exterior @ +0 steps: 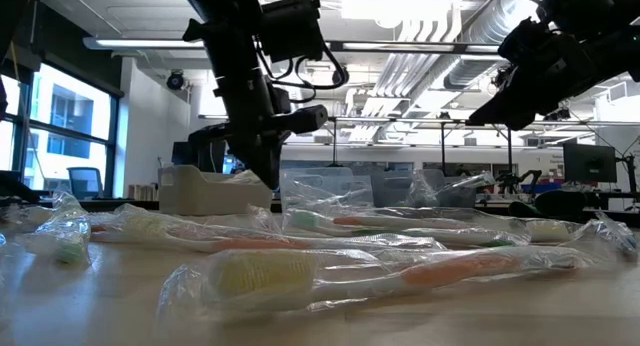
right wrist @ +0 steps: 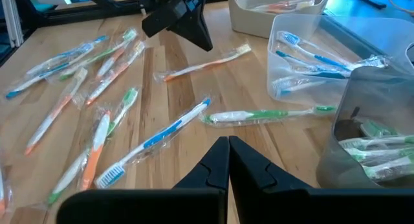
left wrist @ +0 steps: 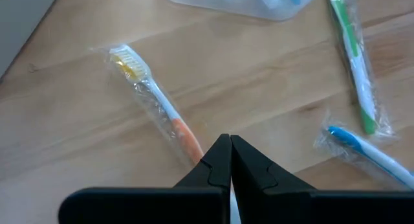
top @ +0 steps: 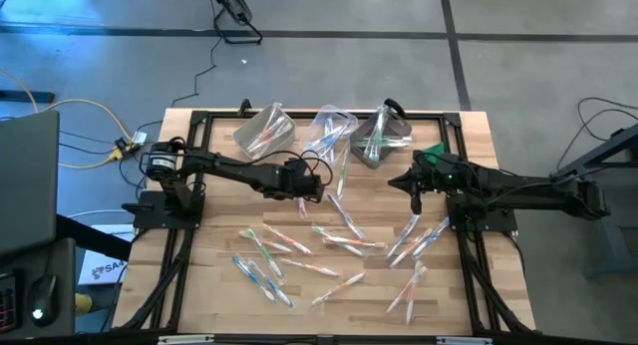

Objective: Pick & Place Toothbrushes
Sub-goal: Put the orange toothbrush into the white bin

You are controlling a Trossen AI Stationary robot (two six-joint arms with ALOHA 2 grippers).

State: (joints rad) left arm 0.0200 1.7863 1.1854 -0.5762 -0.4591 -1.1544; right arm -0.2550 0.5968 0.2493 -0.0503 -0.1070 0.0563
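Left hand (top: 303, 197) hung with fingers pressed together, holding nothing, above the tabletop (top: 209, 275) just in front of the three bins (top: 324, 133); the right hand (top: 417, 193), likewise closed and empty, hung near the dark bin (top: 382, 136). From above, the toothbrushes (top: 339, 243) lay scattered over the tabletop's near half, leaving bare wood toward the near left corner. At table height, wrapped brushes crowded the foreground, one with an orange handle (exterior: 400, 276) nearest, both arms well above them. Past the left wrist, an orange brush (left wrist: 158, 104) lay just ahead of the closed fingertips, green (left wrist: 352, 52) and blue (left wrist: 365, 149) ones aside. Past the right wrist, a green brush (right wrist: 268, 115) lay beside the clear bin (right wrist: 304, 52).
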